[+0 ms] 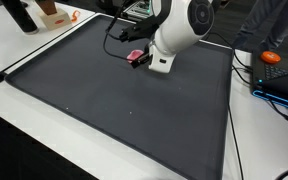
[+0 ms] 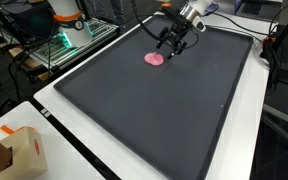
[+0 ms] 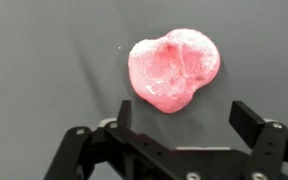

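Your pincer (image 3: 184, 113) is released: jaws spread wide, nothing between the pads. The pink lump (image 3: 174, 68) lies on the dark mat (image 3: 44, 60) just past the fingertips in the wrist view. Sideways it falls inside the gap, but offset toward the finger (image 3: 124, 108) on the picture's left, whose tip stops just short of the lump's near edge. The opposite finger (image 3: 248, 118) stands clear, with bare mat between it and the lump. You can tell from that view that the near tip doesn't touch the lump. In both exterior views the pincer (image 2: 172, 44) hovers low over the mat and tilted, with the lump (image 2: 155, 59) just beside and below the fingertips. In an exterior view the lump (image 1: 135, 55) shows only as a pink patch right at the tips, partly hidden by them. The lump is flat, glossy and lobed, with whitish specks along the edge farthest from the pincer. There is mat under the pincer on all sides, and the white tabletop (image 1: 34, 120) starts well away, past the mat's border. Black cables (image 1: 114, 36) loop just behind the pincer at the mat's far edge. An orange object (image 1: 272, 58) sits well off to the arm's side. A cardboard box (image 2: 19, 150) sits far from the pincer at the table corner.
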Robot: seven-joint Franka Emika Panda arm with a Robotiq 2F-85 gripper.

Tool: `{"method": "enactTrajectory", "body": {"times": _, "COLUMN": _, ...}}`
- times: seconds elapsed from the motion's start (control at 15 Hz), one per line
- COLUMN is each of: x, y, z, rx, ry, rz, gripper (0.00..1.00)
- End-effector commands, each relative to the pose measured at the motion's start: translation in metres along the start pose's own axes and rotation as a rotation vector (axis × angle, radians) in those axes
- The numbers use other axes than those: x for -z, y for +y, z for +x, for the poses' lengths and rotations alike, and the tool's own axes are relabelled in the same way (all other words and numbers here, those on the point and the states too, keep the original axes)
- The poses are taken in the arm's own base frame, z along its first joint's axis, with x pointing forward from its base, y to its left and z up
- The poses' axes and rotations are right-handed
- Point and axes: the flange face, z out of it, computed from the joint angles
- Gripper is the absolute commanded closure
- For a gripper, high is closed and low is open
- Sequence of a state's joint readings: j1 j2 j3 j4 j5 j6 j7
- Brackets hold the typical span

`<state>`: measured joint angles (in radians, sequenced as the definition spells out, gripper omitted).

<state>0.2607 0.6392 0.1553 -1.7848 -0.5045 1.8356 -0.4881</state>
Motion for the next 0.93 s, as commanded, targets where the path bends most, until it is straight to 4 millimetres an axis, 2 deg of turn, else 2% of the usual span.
{"method": "enactTrajectory", "body": {"times": 0.0, "x": -0.0029, "y": 0.0013, "z": 0.0088, "rx": 0.003, "ry": -0.08, "rz": -0.035, "gripper": 0.0}}
{"method": "enactTrajectory", "body": {"times": 0.87, "x": -0.0111, "y": 0.002, "z": 0.0173, "rx": -0.022, "ry": -0.179, "rz": -0.009, "gripper": 0.0}}
